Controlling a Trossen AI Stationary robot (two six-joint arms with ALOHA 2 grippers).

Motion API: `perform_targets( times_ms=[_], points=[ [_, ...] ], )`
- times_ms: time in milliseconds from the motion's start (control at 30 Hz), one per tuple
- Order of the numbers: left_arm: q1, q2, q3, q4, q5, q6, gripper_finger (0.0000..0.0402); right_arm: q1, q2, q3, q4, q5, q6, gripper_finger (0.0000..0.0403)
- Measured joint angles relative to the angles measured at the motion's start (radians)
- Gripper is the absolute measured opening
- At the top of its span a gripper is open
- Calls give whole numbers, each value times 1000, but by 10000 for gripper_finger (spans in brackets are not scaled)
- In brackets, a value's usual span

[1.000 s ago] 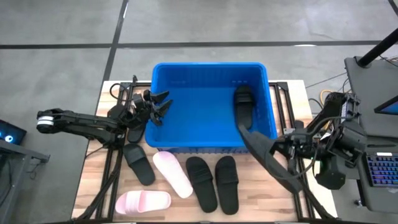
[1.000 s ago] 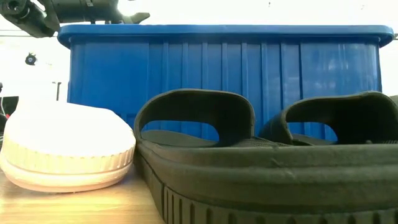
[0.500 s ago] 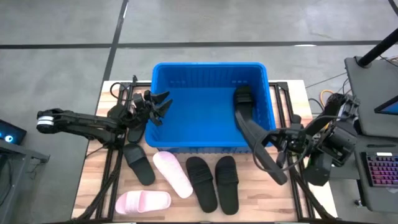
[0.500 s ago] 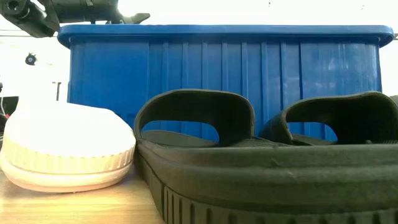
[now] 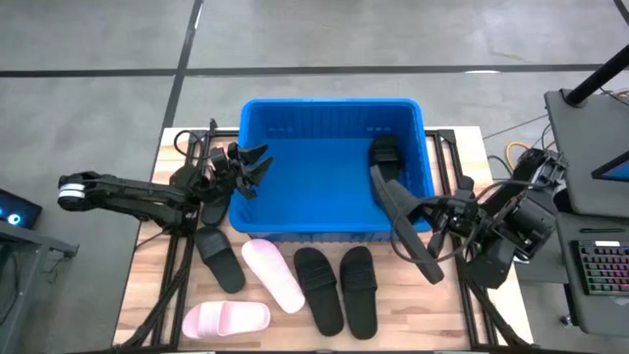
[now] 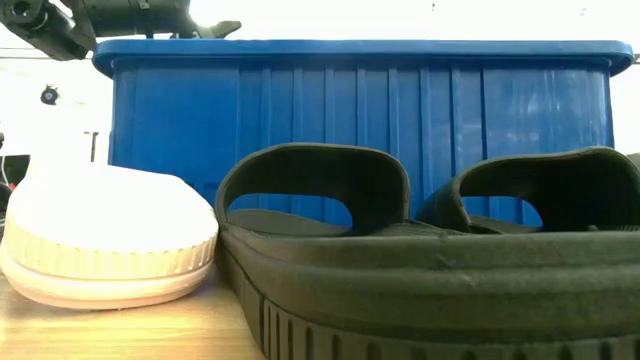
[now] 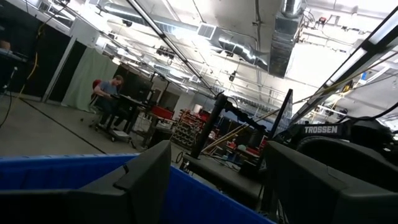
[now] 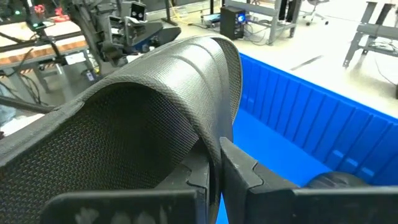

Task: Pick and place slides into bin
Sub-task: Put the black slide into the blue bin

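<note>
The blue bin (image 5: 324, 167) stands at the table's far middle, with one black slide (image 5: 385, 159) lying inside along its right wall. My right gripper (image 5: 440, 234) is shut on another black slide (image 5: 405, 228) above the bin's near right corner; it also shows in the right wrist view (image 8: 155, 93). My left gripper (image 5: 257, 169) is open and empty over the bin's left rim. Two pink slides (image 5: 273, 273) (image 5: 226, 318) and three black slides (image 5: 218, 258) (image 5: 319, 288) (image 5: 359, 288) lie soles down on the table in front of the bin, except the pink one nearer the bin, which lies sole up. My right gripper pinches the edge of the black slide's wide strap (image 8: 214, 134) between its two fingers (image 8: 242, 177). The fingers come roughly level from the table's right side. The slide is lifted clear of the table and tilted, with one end over the bin's rim (image 5: 383, 192) and the other over the table (image 5: 430, 275).
The low view shows a black slide (image 6: 400, 260) and a pink slide (image 6: 110, 235) close in front of the bin's near wall (image 6: 360, 100). Another black slide (image 5: 211, 211) lies under my left arm. Equipment and a keyboard (image 5: 600, 270) stand beyond the table's right edge.
My right gripper has gone toward the table's left edge, closer to the bin, still shut on the black slide. The slide has turned with it: its near free end has swung left, and its far end stays over the bin's near right corner.
</note>
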Motion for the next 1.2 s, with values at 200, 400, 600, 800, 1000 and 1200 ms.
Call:
perform_targets(
  times_ms=[200,400,600,800,1000,1200],
  points=[
    [-1,0,0,0,0,1,246,-37,-1,0,1,-2,11,13],
    [-1,0,0,0,0,3,246,-108,-15,0,-2,-12,-22,13],
    [-1,0,0,0,0,3,246,-216,-16,0,-1,-14,-159,13],
    [0,0,0,0,0,3,246,-347,-16,0,-1,-37,-277,13],
    [0,0,0,0,0,3,246,-485,-15,0,0,-93,-411,13],
    [0,0,0,0,0,3,246,-629,-13,0,6,-189,-551,13]
  ],
)
